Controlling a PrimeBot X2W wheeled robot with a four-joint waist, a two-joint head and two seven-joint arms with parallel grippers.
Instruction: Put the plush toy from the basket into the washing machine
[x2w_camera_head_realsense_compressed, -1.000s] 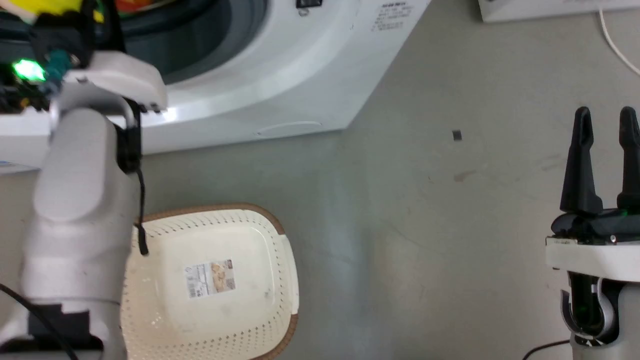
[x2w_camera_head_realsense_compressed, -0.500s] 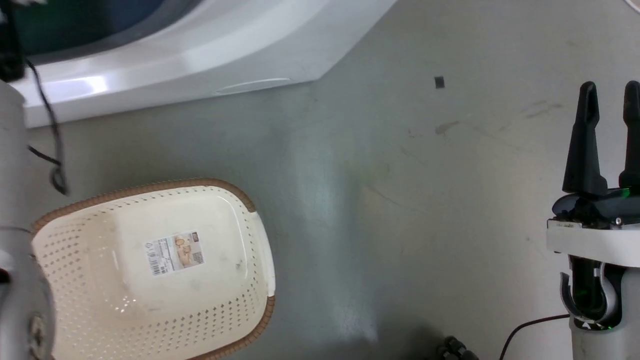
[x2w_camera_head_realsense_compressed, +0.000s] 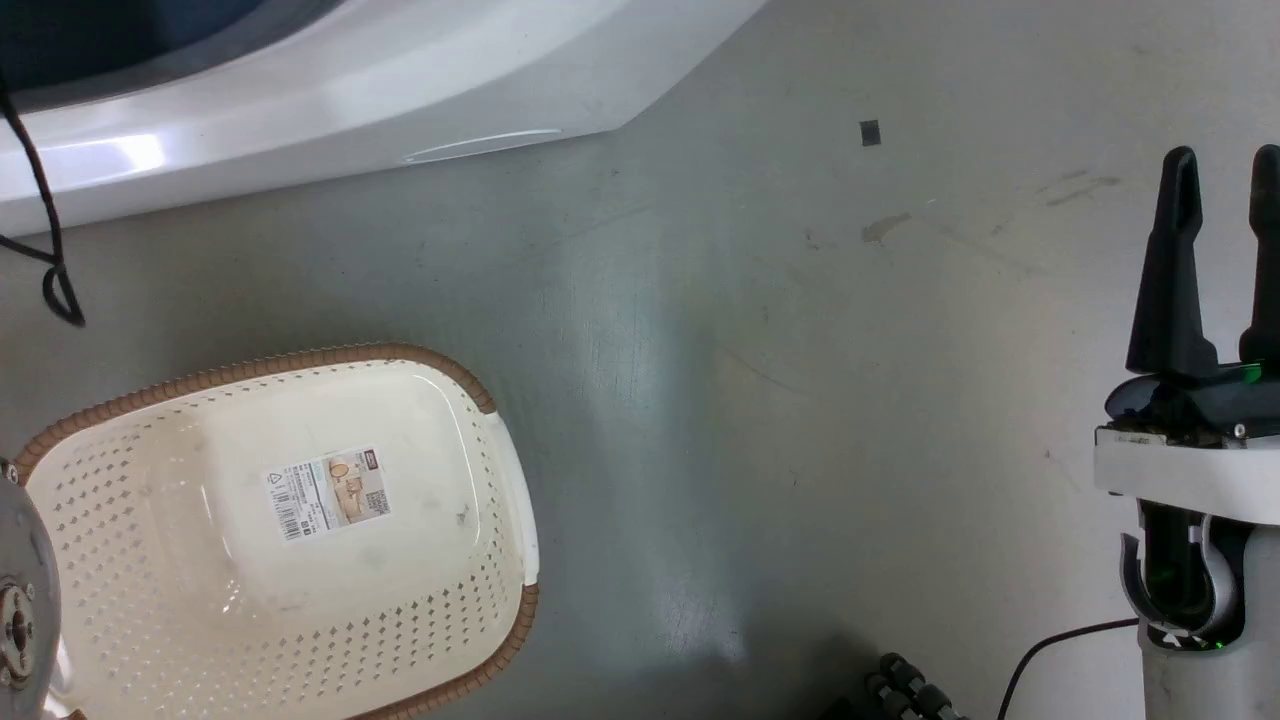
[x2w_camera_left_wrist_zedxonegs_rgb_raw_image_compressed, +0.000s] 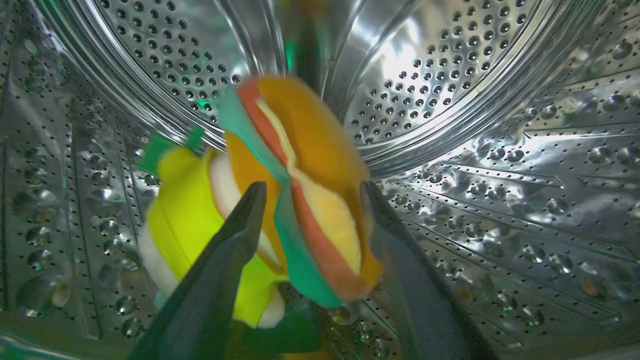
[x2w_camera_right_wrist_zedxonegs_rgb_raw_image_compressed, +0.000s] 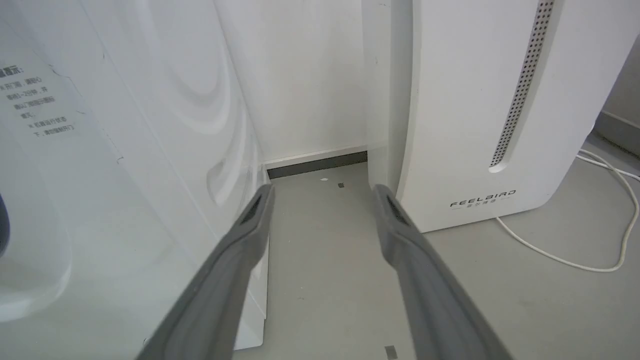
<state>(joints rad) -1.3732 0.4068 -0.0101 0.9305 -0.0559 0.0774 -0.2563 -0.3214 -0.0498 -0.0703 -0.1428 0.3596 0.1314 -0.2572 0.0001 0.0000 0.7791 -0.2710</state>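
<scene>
The plush toy is seen inside the washing machine, against the shiny perforated drum. In the left wrist view its orange bun with green and red layers is turned on edge, and the yellow figure joined to it is placed to the left. The toy is slightly blurred. The left pincer is held within the drum, its two dark fingers spread wide to either side of the burger part. It cannot be told whether the fingers are touching the toy.

In the head view the basket is set on the grey floor, near the front of the machine. A paper label is stuck to its bottom.

The right pincer is held well apart from the basket, at the right edge of the head view, with its fingers pointing up and parted, nothing between them. In the right wrist view a white appliance is seen standing beside the machine, and a white cord is laid on the floor next to it.
</scene>
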